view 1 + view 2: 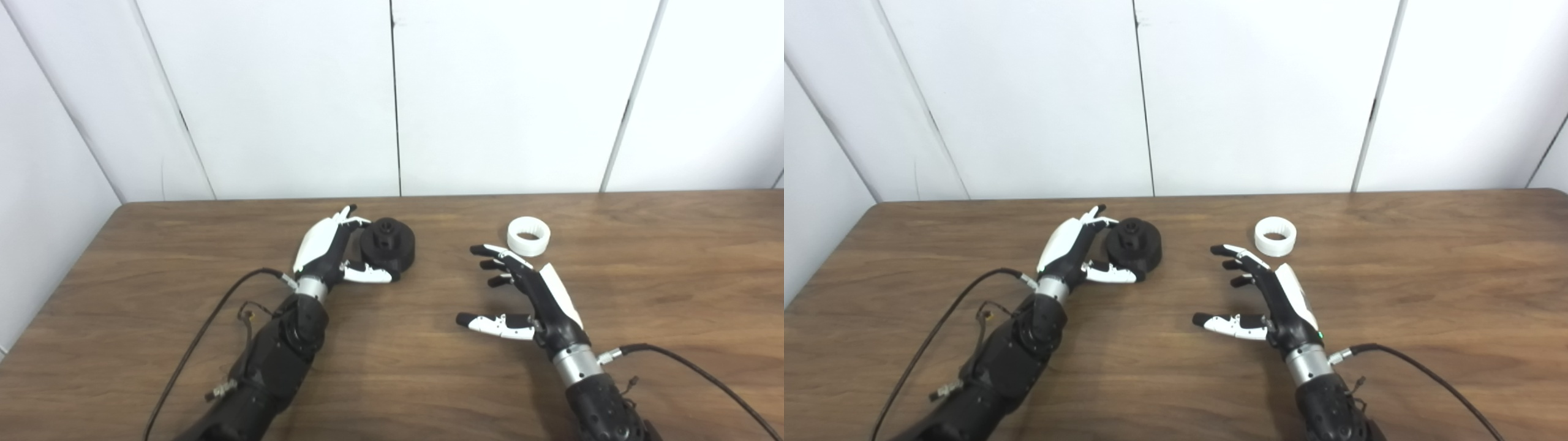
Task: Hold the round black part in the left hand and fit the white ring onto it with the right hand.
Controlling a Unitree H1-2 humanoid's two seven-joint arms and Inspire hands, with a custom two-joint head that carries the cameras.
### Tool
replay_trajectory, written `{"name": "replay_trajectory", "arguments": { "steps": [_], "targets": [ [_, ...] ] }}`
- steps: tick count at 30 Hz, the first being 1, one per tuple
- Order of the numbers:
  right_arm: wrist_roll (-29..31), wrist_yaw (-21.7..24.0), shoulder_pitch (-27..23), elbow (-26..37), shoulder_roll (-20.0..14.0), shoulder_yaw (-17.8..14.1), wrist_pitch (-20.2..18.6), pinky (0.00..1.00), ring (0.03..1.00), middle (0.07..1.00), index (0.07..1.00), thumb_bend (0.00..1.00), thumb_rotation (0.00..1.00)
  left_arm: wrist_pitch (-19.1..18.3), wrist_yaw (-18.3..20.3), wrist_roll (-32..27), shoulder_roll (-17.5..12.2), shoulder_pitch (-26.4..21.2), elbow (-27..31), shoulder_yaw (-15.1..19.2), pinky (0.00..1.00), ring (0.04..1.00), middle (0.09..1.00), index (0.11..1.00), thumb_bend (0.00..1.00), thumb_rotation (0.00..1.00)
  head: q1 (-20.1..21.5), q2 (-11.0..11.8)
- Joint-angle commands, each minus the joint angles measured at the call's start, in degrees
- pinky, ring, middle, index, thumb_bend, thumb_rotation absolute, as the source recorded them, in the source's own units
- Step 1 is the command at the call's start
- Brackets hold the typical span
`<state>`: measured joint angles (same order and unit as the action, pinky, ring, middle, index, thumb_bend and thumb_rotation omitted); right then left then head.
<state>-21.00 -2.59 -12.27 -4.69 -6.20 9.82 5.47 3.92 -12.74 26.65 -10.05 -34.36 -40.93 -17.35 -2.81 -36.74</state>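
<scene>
**Ring untouched, black part barely cupped**

Nearest, the right hand [539, 300] hovers with fingers spread, holding nothing; the white ring [528, 236] lies on the table [674, 275] just past its fingertips, at twelve o'clock. At ten o'clock the left hand [331, 251] cups the round black part [388, 247], fingers not clearly clamped. A loose cup could let it slide away.

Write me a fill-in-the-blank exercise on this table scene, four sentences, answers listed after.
1. The round black part sits on the wooden table beside the ____ hand.
2. The ring lying on the table is ____ in colour.
3. The right hand is ____, holding nothing.
4. The ring lies just ____ the right hand's fingertips, towards the wall.

Answers: left; white; open; beyond
</scene>
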Motion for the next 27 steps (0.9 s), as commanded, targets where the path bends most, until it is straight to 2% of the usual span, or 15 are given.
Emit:
{"name": "replay_trajectory", "arguments": {
  "steps": [1, 13, 27],
  "targets": [
    [0.13, -0.28, 1.26, -1.05, -0.9, -0.4, 1.94, 0.67, 0.788, 0.843, 0.795, 0.74, 0.19, -1.29, 2.17, 2.13, -1.12, 0.8, 3.36, -1.21, 0.96, 1.0, 1.0, 0.646, 0.86, 0.25, -0.03, -0.01],
    [0.39, -0.5, 1.12, -1.25, -1.27, -0.51, 2.74, 0.67, 0.778, 0.842, 0.794, 0.73, 0.2, -6.1, 8.65, 4.45, -3.23, 10.25, 21.72, -3.46, 1.0, 1.0, 1.0, 0.643, 0.86, 0.27, -0.36, -0.39],
    [0.48, -0.88, 1.15, -1.65, -1.1, -0.73, 3.71, 0.65, 0.767, 0.842, 0.791, 0.73, 0.2, -6.17, 12.16, 5.7, -2.13, 19.37, 37.29, -4.07, 1.0, 1.0, 1.0, 0.639, 0.89, 0.26, -0.72, -0.46]
  ]
}}
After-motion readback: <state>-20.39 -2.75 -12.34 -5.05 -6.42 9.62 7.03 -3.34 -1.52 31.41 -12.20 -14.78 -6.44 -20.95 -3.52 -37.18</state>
